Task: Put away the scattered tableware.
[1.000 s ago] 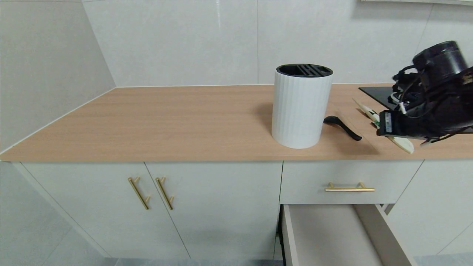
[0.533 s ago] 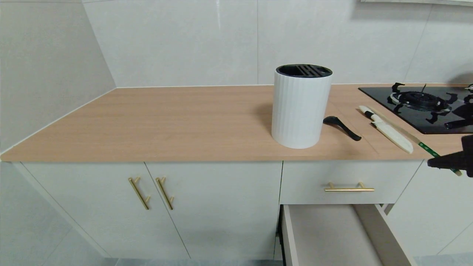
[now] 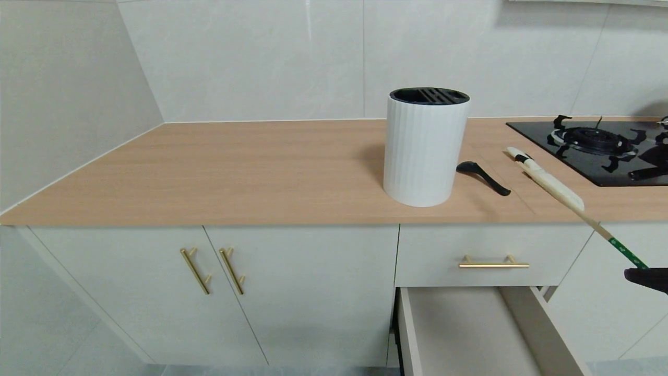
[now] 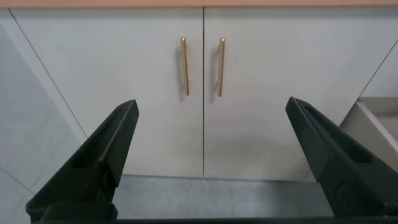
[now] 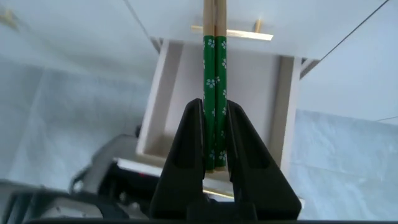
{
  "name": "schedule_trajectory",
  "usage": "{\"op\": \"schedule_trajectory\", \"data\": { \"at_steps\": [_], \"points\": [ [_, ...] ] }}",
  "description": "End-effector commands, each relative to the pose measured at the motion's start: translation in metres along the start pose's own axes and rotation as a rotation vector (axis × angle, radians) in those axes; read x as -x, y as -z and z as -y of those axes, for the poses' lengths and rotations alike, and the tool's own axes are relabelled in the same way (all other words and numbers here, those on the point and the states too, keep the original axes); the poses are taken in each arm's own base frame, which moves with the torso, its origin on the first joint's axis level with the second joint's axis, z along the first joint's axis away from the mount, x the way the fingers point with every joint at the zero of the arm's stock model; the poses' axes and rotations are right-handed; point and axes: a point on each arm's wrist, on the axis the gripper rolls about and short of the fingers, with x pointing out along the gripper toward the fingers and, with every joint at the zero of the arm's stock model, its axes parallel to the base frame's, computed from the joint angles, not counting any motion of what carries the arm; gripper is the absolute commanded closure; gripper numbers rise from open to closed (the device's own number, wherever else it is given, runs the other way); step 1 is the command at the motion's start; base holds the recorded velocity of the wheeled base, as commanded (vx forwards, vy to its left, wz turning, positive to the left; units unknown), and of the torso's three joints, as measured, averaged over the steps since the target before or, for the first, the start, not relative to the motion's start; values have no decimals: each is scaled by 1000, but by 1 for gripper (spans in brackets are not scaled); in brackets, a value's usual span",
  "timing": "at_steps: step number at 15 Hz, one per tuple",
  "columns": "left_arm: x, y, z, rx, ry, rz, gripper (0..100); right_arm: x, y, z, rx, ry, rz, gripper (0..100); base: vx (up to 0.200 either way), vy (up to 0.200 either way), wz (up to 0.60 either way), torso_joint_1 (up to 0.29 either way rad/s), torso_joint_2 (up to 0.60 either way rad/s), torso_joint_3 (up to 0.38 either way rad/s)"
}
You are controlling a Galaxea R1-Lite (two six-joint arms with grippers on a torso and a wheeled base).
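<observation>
Keeping about the same height, the right gripper [image 3: 639, 274] now carries the chopsticks [image 3: 600, 228] out above the open drawer [image 3: 459, 334].
Its jaws pinch the pair's green patterned ends. The far tips seem to cross the knife [image 3: 553, 184] on the countertop [image 3: 235, 172], perhaps touching it, so dragging them could pull the knife off. So short a pinch may also let the sticks swivel. The left gripper [image 4: 211, 106] hangs spread wide before the cabinet doors [image 4: 124, 74].

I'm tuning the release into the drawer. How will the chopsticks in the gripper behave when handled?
Probably stiff and light: the chopsticks run straight though the right gripper pinches only their green ends. As two slim sticks clamped side by side, they could slip or scissor apart, and may roll once dropped in the drawer.
</observation>
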Motion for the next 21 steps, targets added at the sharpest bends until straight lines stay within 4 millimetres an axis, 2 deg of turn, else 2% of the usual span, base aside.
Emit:
{"op": "schedule_trajectory", "data": {
  "at_steps": [1, 7, 12, 15, 21],
  "points": [
    [0, 0, 0, 1, 0, -1, 0, 7, 9, -1, 31, -28, 10, 100, 0, 0, 0, -139, 383, 222],
    [0, 0, 0, 1, 0, -1, 0, 12, 28, -1, 191, -120, -6, 100, 0, 0, 0, -160, 447, 288],
    [0, 0, 0, 1, 0, -1, 0, 0, 40, -4, 244, -148, -83, 100, 0, 0, 0, -124, 452, 321],
    [0, 0, 0, 1, 0, -1, 0, -14, 47, -6, 274, -153, -161, 100, 0, 0, 0, -56, 316, 238],
    [0, 0, 0, 1, 0, -1, 0, -52, 49, -14, 280, -151, -319, 100, 0, 0, 0, -8, 27, 15]
  ]
}}
